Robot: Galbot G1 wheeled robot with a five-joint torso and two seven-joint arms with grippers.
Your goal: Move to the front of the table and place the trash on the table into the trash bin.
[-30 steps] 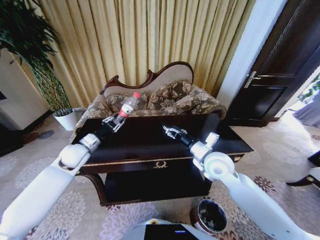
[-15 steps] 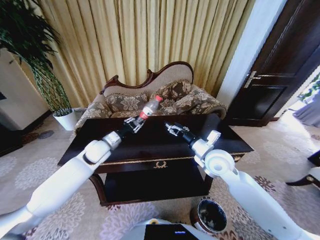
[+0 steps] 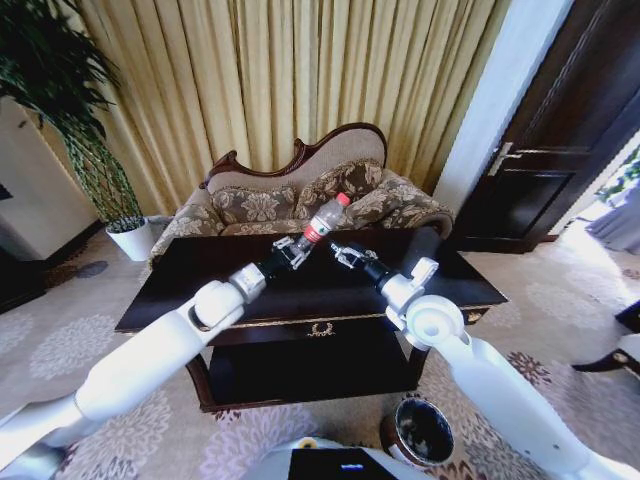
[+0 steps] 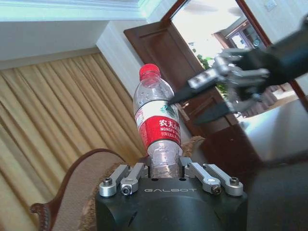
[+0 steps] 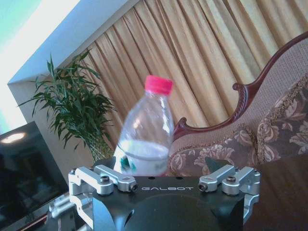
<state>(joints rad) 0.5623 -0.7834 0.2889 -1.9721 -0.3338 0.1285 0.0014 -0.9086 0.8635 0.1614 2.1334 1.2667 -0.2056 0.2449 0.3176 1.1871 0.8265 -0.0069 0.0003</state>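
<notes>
Left gripper clamps bottle by its base, above table centre, well inside the edges. Long axis tilted, cap toward right gripper, fingers spread, just beside it.

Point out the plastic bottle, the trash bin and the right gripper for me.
bottle [image 4: 157, 126]: left wrist view, red label.
trash bin [image 3: 420, 433]: head view, inner wall.
right gripper [image 3: 338, 250]: head view, between fingertips.
</notes>
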